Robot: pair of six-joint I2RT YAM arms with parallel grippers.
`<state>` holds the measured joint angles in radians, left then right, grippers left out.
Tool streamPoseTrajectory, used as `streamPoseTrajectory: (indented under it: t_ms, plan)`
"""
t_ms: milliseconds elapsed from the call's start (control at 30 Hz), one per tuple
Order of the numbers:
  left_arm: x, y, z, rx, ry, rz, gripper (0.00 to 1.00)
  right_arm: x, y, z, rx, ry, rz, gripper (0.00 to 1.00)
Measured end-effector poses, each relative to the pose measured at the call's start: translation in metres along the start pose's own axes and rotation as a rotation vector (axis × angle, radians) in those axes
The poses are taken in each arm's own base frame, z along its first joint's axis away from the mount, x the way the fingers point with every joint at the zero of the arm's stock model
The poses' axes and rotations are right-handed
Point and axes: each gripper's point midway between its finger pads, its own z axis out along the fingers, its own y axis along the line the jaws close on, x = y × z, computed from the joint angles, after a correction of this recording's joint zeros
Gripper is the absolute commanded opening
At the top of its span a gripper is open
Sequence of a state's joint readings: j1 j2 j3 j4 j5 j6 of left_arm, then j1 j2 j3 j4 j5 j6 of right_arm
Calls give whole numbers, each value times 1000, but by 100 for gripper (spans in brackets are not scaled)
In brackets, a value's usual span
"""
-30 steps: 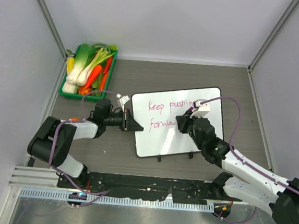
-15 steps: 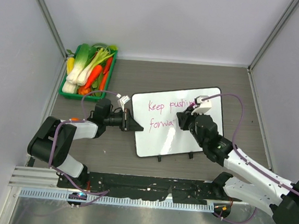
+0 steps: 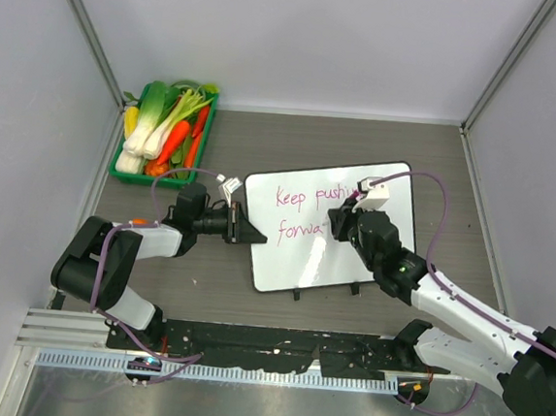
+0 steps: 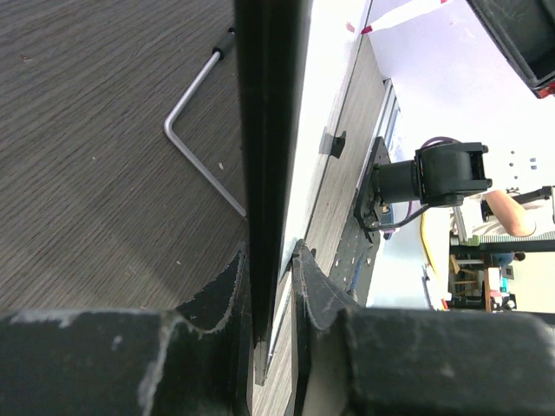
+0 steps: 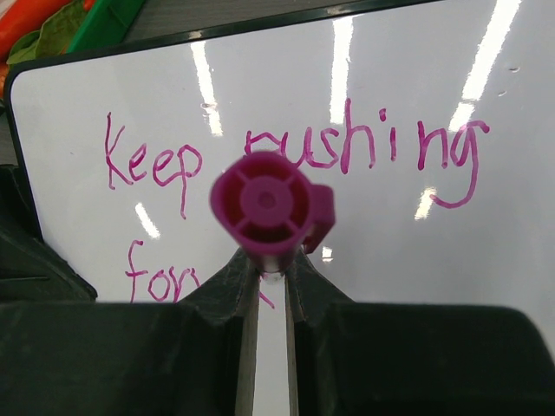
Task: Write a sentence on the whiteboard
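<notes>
The left gripper (image 4: pixel 273 260) pinches the board (image 3: pixel 303 259) at its left edge and the right gripper (image 5: pixel 269 264) pinches the marker (image 5: pixel 264 204). If the board slips, "forwa" may skew.

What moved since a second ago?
The right gripper, shut on the pink marker, edged slightly toward the far side of the whiteboard. Nothing was grabbed or dropped. The left gripper still clamps the board's edge, and the writing looks the same.
</notes>
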<state>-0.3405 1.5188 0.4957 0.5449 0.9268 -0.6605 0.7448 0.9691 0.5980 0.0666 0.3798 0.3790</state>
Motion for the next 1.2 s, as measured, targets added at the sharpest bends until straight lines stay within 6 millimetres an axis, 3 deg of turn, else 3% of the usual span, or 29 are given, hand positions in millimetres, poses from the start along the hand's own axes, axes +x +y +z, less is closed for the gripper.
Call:
streamPoseTrajectory:
  t_ms: [1200]
  plan:
    - [0, 0, 0, -1, 0, -1, 0, 17, -11, -8, 7, 9, 18, 1]
